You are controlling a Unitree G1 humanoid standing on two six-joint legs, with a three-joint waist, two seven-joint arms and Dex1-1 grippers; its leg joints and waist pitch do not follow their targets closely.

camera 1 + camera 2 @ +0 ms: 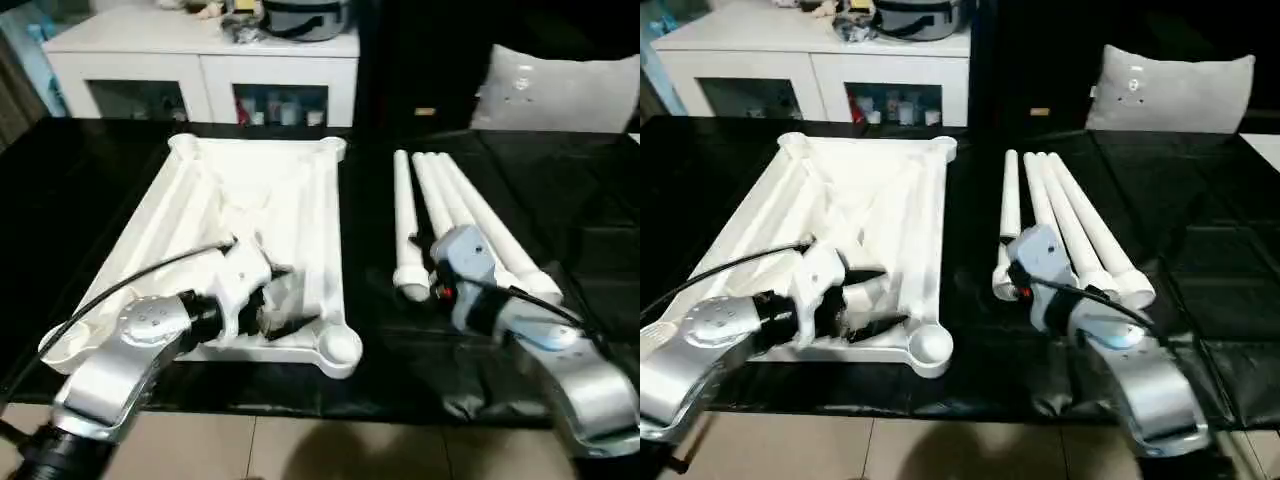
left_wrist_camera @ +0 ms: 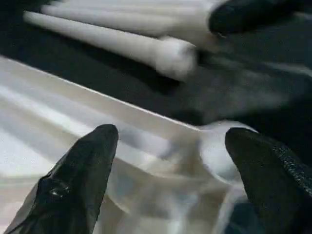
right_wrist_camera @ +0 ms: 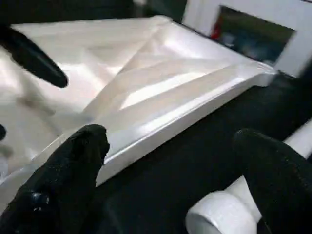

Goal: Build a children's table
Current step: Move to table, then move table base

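The white tabletop [image 1: 325,215] lies upside down on the black table, ribbed underside up, with round sockets at its corners. My left gripper [image 1: 285,298] hovers open over its near right part, beside the near-right corner socket [image 1: 340,347]; in the left wrist view the gripper [image 2: 171,134] has nothing between its fingers and the socket [image 2: 219,151] lies just ahead. Several white legs [image 1: 470,215] lie side by side to the right of the tabletop. My right gripper [image 3: 173,136] stands open over their flared near ends [image 3: 219,214], holding nothing.
A white cabinet with glass doors [image 1: 200,60] stands behind the table and a grey cushion [image 1: 560,90] at the back right. A black cable [image 1: 130,285] runs along my left forearm. The table's near edge [image 1: 300,405] meets tiled floor.
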